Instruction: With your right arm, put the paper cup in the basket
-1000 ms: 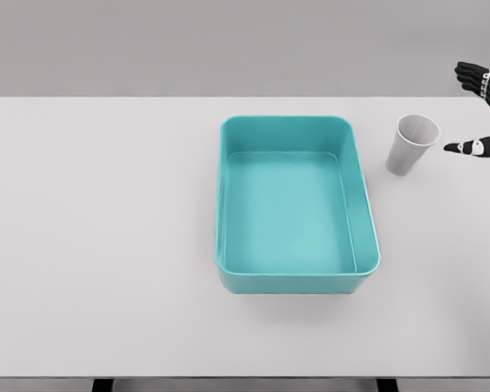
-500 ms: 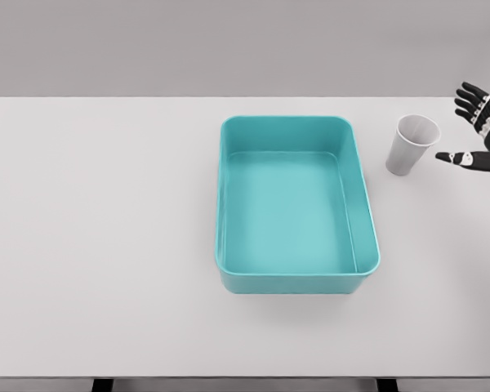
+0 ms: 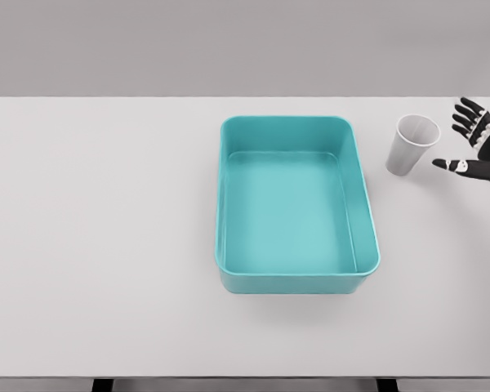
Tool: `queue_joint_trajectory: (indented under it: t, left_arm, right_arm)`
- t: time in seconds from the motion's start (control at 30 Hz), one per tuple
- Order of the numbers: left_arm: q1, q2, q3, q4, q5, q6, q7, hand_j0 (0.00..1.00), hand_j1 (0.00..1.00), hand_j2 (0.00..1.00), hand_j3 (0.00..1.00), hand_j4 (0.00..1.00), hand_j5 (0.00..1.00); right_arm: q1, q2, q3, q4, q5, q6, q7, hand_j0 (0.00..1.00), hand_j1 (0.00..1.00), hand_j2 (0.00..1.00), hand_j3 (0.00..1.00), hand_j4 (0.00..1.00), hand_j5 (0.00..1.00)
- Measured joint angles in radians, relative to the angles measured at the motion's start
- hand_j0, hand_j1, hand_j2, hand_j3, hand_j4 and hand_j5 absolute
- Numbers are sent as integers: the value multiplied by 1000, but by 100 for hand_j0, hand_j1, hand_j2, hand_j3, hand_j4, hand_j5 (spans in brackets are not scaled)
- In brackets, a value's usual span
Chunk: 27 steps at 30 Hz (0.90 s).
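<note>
The basket point(image 3: 298, 282) is a plain teal all over, with the floor inside a slightly paler, more washed-out turquoise than the walls and rim. The paper cup point(image 3: 410, 147) is white with no print, shading to light grey down its side and inside its mouth. The right hand point(image 3: 476, 145) is black, broken by small white patches at the finger joints and palm. The surface point(image 3: 98, 237) is a uniform very pale grey, nearly white, and the backdrop behind it is a flat mid grey.

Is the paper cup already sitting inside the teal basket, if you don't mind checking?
No, the paper cup stands upright on the table to the right of the basket, outside its wall.
</note>
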Motion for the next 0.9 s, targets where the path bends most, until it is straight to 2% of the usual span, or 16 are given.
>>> queue_joint_trajectory:
  t: [0.6,0.9]
  left_arm:
    - [0,0,0,0,0,0,0,100,100,100,100,100,100]
    - [0,0,0,0,0,0,0,100,100,100,100,100,100]
  right_arm:
    - [-25,71,12,39,14,1,0,100,100,100,100,100,100]
    - [-44,88,38,82,17,0,0,100,100,100,100,100,100]
